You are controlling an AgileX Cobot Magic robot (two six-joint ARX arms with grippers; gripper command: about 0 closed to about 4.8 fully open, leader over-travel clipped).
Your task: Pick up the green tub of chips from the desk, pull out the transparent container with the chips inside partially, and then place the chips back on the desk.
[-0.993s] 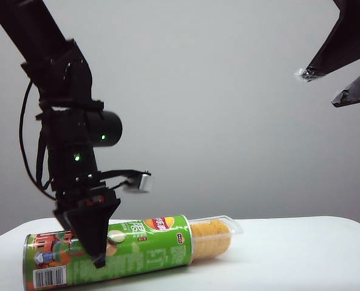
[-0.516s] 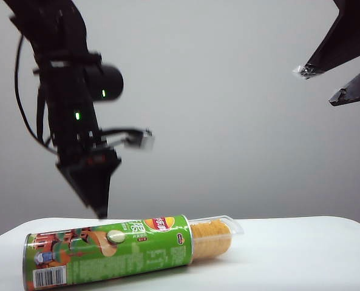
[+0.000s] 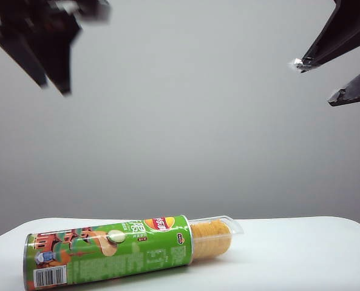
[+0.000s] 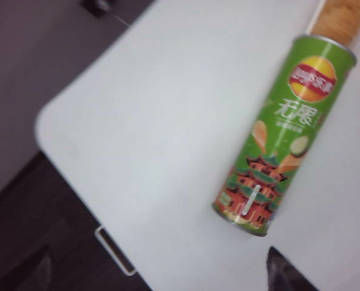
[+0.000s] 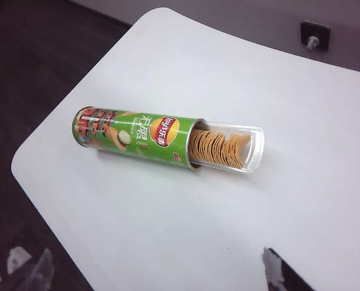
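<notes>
The green tub of chips (image 3: 107, 251) lies on its side on the white desk (image 3: 289, 254), touched by neither gripper. The transparent container (image 3: 222, 230) sticks partway out of its right end, with the chips (image 3: 209, 238) stacked inside. My left gripper (image 3: 54, 88) hangs blurred high at the upper left, open and empty. At the upper right, far above the desk, my right gripper (image 3: 315, 83) is open too. In the left wrist view the tub (image 4: 283, 133) lies well beyond my left gripper (image 4: 158, 273). The right wrist view shows tub (image 5: 137, 136), container (image 5: 246, 148) and chips (image 5: 219, 148) far from my right gripper (image 5: 158, 270).
The desk's rounded edge (image 4: 52, 151) drops to a dark floor beside the tub's closed end. A handle-like metal loop (image 4: 114, 250) shows below that edge. A small dark wall fitting (image 5: 315, 33) sits beyond the desk's far side.
My left arm has risen from astride the tub to the upper left, jaws open and empty. The tub stays still on the desk. The right gripper has hardly moved.
</notes>
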